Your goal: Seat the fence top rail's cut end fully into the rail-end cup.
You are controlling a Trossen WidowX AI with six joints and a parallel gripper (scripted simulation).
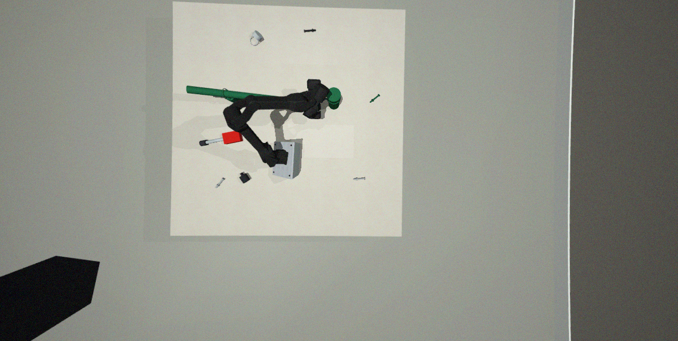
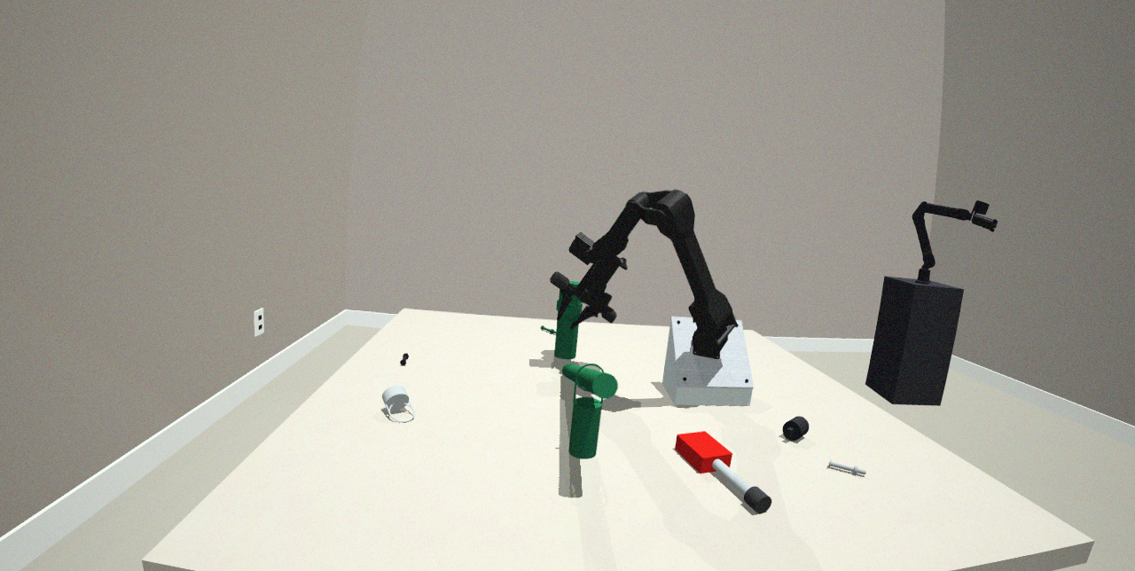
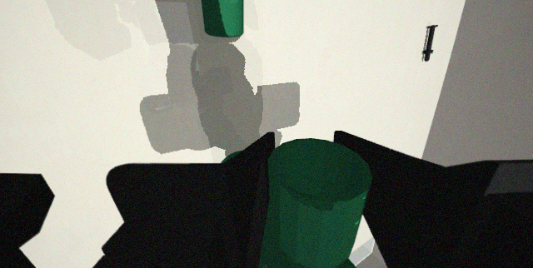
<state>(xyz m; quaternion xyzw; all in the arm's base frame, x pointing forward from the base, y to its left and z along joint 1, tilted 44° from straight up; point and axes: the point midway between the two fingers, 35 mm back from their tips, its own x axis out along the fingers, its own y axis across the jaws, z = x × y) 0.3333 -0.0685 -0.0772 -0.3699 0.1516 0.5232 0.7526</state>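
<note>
The green rail (image 1: 203, 90) (image 2: 605, 383) (image 3: 231, 2) passes through the loop cap (image 2: 589, 366) above the short green post (image 2: 584, 428). Its cut end shows at the top of the wrist view, apart from the cup. My gripper (image 1: 327, 97) (image 2: 568, 319) (image 3: 303, 138) is shut on the green rail-end cup (image 3: 321, 170), beside the big post (image 2: 566, 341). The cup's green round end faces the wrist camera. The post cap (image 1: 334, 93) shows from above. The arm hides most of the brace band and the cup in the top and exterior views.
A red block tool (image 1: 232, 137) (image 2: 703, 449) lies left of the grey arm base (image 1: 284, 172) (image 2: 706, 395). A grey looped cap (image 1: 257, 36) (image 2: 395, 395), a black cap (image 1: 244, 177) (image 2: 794, 428) and several bolts lie around. A black bolt (image 3: 429, 43) shows in the wrist view.
</note>
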